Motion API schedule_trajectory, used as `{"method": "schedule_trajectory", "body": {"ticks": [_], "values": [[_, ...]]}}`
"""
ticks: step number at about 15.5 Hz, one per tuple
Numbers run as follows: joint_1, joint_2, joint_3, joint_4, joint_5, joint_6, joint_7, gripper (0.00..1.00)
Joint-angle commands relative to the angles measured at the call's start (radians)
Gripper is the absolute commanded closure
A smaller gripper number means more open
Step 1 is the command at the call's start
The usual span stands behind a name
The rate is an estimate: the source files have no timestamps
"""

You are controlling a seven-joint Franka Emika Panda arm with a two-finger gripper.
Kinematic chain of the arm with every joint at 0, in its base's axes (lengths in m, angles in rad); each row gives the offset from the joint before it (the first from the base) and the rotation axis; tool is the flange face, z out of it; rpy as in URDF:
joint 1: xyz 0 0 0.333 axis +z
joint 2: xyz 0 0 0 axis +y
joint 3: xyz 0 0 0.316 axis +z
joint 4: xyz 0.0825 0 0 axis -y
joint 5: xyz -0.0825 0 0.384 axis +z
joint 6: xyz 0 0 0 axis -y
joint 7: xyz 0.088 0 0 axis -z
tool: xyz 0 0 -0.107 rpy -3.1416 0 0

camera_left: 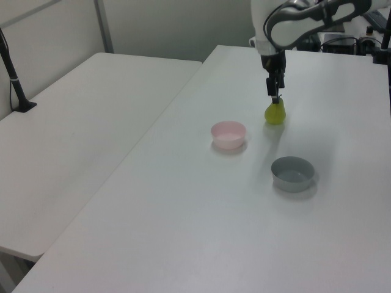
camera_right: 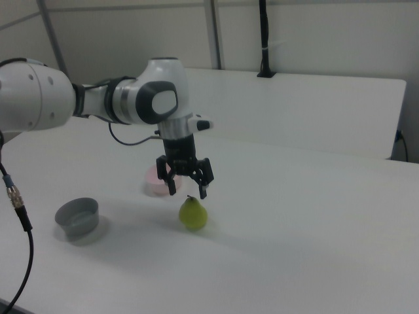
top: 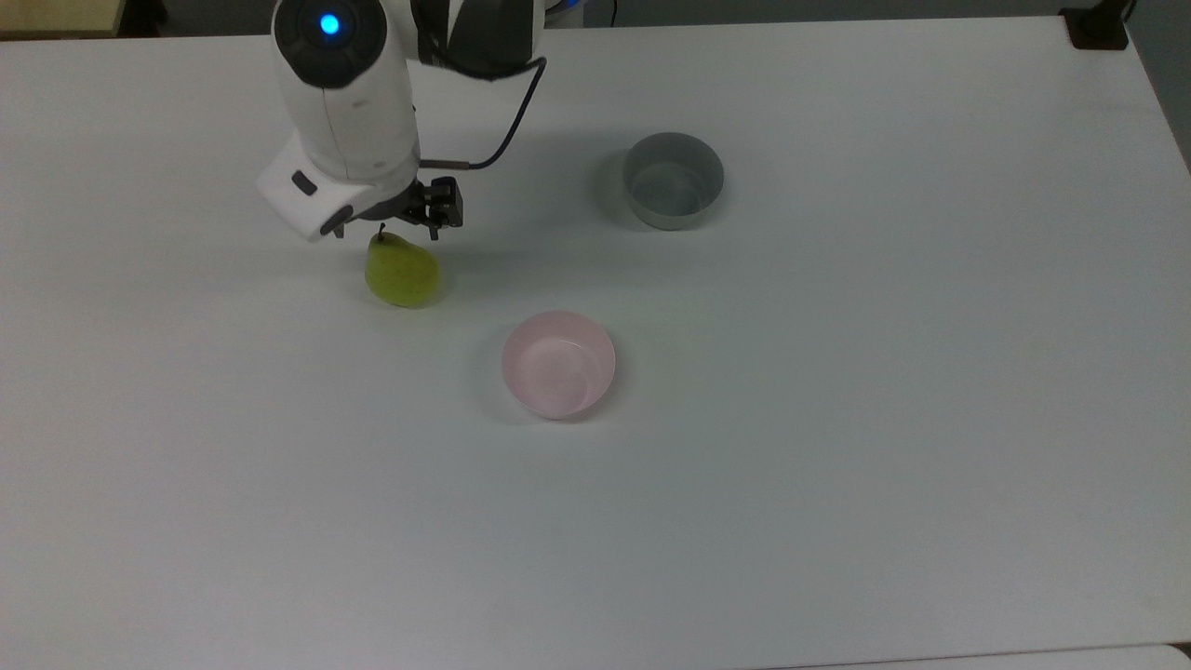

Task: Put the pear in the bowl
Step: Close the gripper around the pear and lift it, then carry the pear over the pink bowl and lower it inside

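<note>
Top view | bowl (top: 558, 364) holds nothing | end effector (camera_right: 184, 185) spread above pear (top: 402, 271)

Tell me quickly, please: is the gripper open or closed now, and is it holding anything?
Gripper: open, holding nothing; it hangs just above the pear, fingers spread.

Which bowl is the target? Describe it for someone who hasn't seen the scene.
On the white table, find the pear under the open gripper. The bowl stands closest to it, pale pink; the grey bowl stands farther off.
</note>
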Motion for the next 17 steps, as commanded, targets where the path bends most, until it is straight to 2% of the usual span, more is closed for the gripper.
{"method": "schedule_trajectory", "body": {"ticks": [1, 6, 8, 11, 12, 17], "values": [[0.016, 0.050, -0.019, -0.027, -0.036, 0.065, -0.027, 0.00], [0.016, 0.080, -0.019, -0.027, -0.049, 0.067, -0.027, 0.00], [0.024, 0.083, -0.019, -0.027, -0.055, 0.065, -0.031, 0.16], [0.025, 0.068, -0.021, -0.024, -0.048, 0.058, -0.028, 0.49], [0.027, 0.051, -0.021, -0.025, -0.043, 0.055, -0.031, 0.54], [0.031, -0.035, -0.022, -0.016, -0.026, 0.044, -0.025, 0.56]]}}
